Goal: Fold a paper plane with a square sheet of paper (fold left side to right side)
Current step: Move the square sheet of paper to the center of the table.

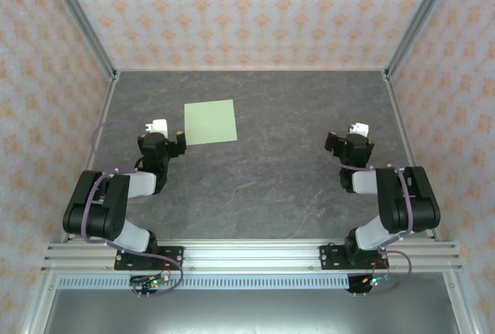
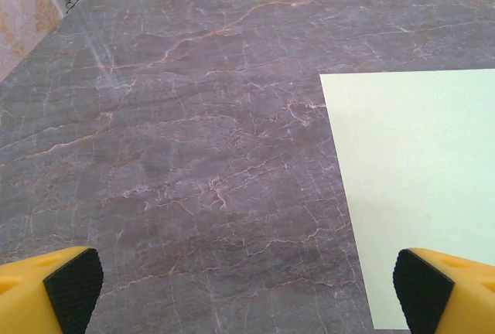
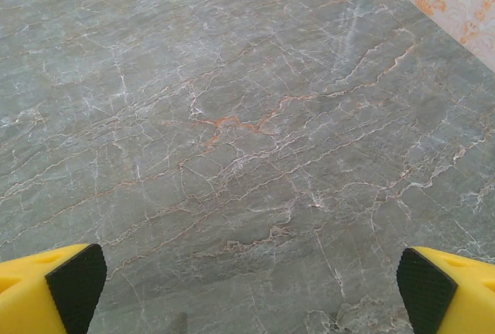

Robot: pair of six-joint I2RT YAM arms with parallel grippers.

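One square sheet of paper [image 1: 209, 121] lies flat on the table [image 1: 271, 195], towards the far edge, left of middle. By its near left corner the left fingers [image 2: 73, 287] stand spread wide. Well apart from it, the right fingers [image 3: 73, 284] are spread wide too.

No legible text, label or number.
Bare of marks: pale green square sheet of paper [image 1: 209, 121], veined counter [image 1: 271, 187], wallpaper [image 1: 247, 9] carrying only a repeating orange ornament.
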